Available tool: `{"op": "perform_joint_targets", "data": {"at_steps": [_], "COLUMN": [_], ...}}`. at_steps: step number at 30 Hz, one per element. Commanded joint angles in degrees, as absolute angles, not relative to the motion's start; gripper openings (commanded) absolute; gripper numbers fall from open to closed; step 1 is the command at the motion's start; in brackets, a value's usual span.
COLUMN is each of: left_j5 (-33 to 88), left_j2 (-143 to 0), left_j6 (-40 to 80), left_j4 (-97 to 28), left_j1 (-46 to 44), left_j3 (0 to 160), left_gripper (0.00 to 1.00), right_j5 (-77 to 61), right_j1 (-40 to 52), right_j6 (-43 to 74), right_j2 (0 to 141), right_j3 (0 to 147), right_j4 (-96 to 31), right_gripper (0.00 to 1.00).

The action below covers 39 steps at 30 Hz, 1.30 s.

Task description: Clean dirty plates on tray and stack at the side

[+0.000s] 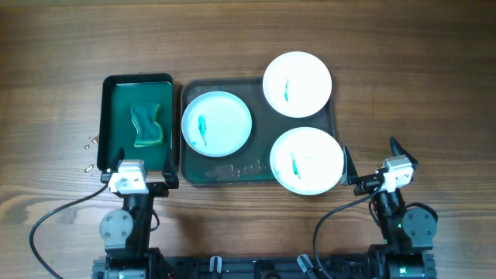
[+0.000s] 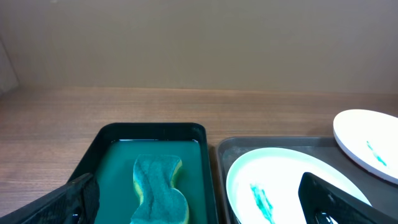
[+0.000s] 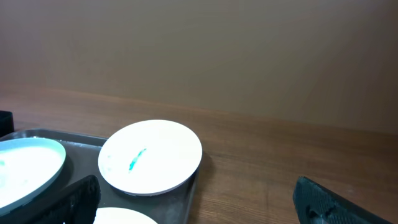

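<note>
Sponge in small tray; smeared plate on dark tray.

Three plates, one dark tray, one bright-green tray, one sponge.

Looks to me like a robotics lab bench, bare wood-grain table, blank beige wall behind it, black cables looping from my arm bases at the near edge, teal-smeared plates and a sponge laid out like test props
</note>
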<state>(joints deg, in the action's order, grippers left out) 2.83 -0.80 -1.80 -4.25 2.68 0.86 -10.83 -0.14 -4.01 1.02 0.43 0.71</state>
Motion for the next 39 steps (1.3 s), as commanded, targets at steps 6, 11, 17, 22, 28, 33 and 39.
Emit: {"op": "perform_joint_targets", "data": {"at_steps": [6,11,17,22,28,33,39], "left_j5": [1.8,1.8,1.8,1.8,1.8,1.8,1.8], "left_j2": [-0.3,-0.3,-0.3,-0.3,-0.3,-0.3,-0.3], "left_j6": [-1.0,-1.0,-1.0,-1.1,-1.1,-1.0,-1.0], "left_j4": [-4.3,-4.3,-4.3,-4.3,-4.3,-4.3,-4.3], "left_j1": [2.5,2.5,2.5,2.5,2.5,2.5,2.5], "left_j3": [0.3,0.3,0.3,0.3,0.3,0.3,0.3], "left_gripper": [1.00,1.00,1.00,1.00,1.00,1.00,1.00], "right_j5": [-10.3,-10.3,-10.3,-10.3,-10.3,-10.3,-11.6], "right_j1": [0.1,0.1,0.1,0.1,0.1,0.1,0.1], "right_j6": [-4.4,-4.4,-4.4,-4.4,-4.5,-4.4,-4.3], "right_j2": [0.6,0.6,0.6,0.6,0.7,0.8,0.8], "right_j3": [0.3,0.3,0.3,0.3,0.3,0.3,0.3], "right_j4": [0.8,0.8,0.8,0.8,0.8,0.8,1.3], "right_gripper": [1.00,1.00,1.00,1.00,1.00,1.00,1.00]}}
